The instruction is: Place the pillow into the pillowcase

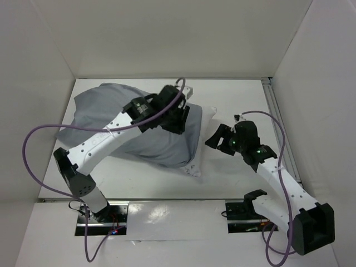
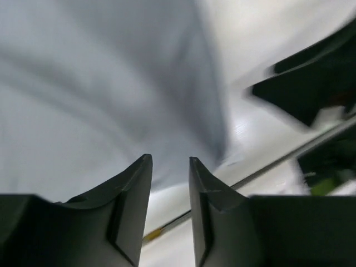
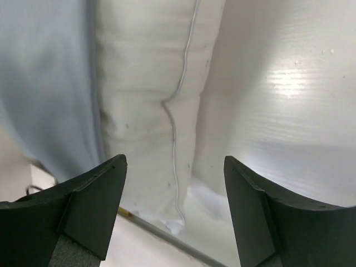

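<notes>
The grey pillowcase [image 1: 111,119] lies wrinkled over the left and middle of the table and covers most of the pillow. Only the pillow's white right end [image 1: 203,119] sticks out of it, with a seamed corner near the front. My left gripper [image 1: 179,123] hovers over the pillowcase's right edge. In the left wrist view its jaws [image 2: 169,158] stand apart with nothing between them, above blurred grey cloth [image 2: 100,83]. My right gripper [image 1: 214,143] is just right of the pillow's end, wide open and empty [image 3: 174,158]. It faces the white pillow [image 3: 150,83], with grey pillowcase [image 3: 44,83] to the left.
White walls close in the table at the back and on both sides. A metal rail [image 1: 280,125] runs along the right edge. The left arm's purple cable [image 1: 33,161] loops out over the left side. Both arm bases stand at the near edge.
</notes>
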Available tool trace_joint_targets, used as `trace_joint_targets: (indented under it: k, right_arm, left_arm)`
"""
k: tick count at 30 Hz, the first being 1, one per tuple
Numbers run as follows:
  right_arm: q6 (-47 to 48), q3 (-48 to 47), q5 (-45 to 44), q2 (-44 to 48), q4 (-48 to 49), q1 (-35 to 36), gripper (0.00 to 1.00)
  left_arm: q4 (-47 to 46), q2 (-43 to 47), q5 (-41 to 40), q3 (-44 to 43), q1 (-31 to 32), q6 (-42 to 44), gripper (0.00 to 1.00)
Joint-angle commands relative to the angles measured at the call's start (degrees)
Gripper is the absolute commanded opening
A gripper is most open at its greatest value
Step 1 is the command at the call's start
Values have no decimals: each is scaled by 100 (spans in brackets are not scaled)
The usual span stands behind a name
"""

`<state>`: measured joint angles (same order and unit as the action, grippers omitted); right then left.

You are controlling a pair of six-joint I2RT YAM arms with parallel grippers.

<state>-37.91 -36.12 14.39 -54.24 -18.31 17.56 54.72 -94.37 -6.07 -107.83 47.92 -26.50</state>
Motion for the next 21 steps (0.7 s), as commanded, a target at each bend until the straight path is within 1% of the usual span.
trace_joint_targets:
  k: [1,2,3,4,5,6,7,8,9,10,11,12,13,15,16,17,18,19,20,21]
  right_arm:
    - [503,-299,344,290,-717,-25,77]
    - [617,-299,475,291,-884,-25,77]
    - [766,-299,599,369,-946,-25,79]
    - [768,-247,739,474,-1016,-25,81]
    - [829,-247,801,476,-1078,36,84]
    - [829,-194,863,554,-1148,37,85]
    - [829,-142,968,607,-1149,37,87]
    - [881,-141,1065,607,-1149,98,89]
    - [882,-89,1153,607,-1149,98,89]
    - [960,-88,1301,607,-1149,150,91]
    - [1013,-88,1364,607,-1088,151,93]
    - [1118,-141,1364,538,-1087,212,94]
    - [1171,-141,1434,537,-1087,308,95]
    - [1225,-193,1487,405,-1140,440,95]
    - [1225,-194,1427,327,-1140,641,95]
    - [1225,-194,1278,265,-1140,774,95]
    - [1155,-194,1155,265,-1140,1097,95]
    - [1093,-194,858,195,-1088,1274,94]
    - [1006,-133,707,194,-1018,1450,94]
    - [927,-54,592,116,-826,1608,92]
  left_arm:
    - [173,882,-1668,866,252,-610,44]
    - [-3,1216,-1966,1661,348,-680,39]
    - [-223,1584,-2064,2121,541,-681,36]
    - [-442,2284,-2065,2578,621,-681,28]
    - [-897,2596,-1987,3444,622,-629,28]
    - [-1084,2851,-1560,3836,683,-541,26]
    - [-1199,3045,-1373,4170,744,-540,25]
    - [-1348,3308,-1084,4791,797,-540,25]
    - [-1593,3311,-968,5041,859,-540,25]
    - [-1726,3363,-880,5270,998,-619,26]
    - [-1867,3363,-827,5673,1052,-724,30]
    - [-2112,3268,-826,5825,1053,-960,48]
    - [-2245,3215,-826,5957,1053,-1067,62]
    - [-2491,3136,-826,6230,1053,-1243,69]
    - [-2640,3135,-826,6230,1053,-1313,74]
    - [-2642,3135,-896,6300,1053,-1401,74]
    - [-2703,3135,-896,6301,1053,-1402,74]
    - [-2825,3135,-896,6370,1053,-1332,72]
    - [-2931,3135,-835,6371,1053,-1253,71]
    - [-3054,3135,-609,6502,1053,-1183,68]
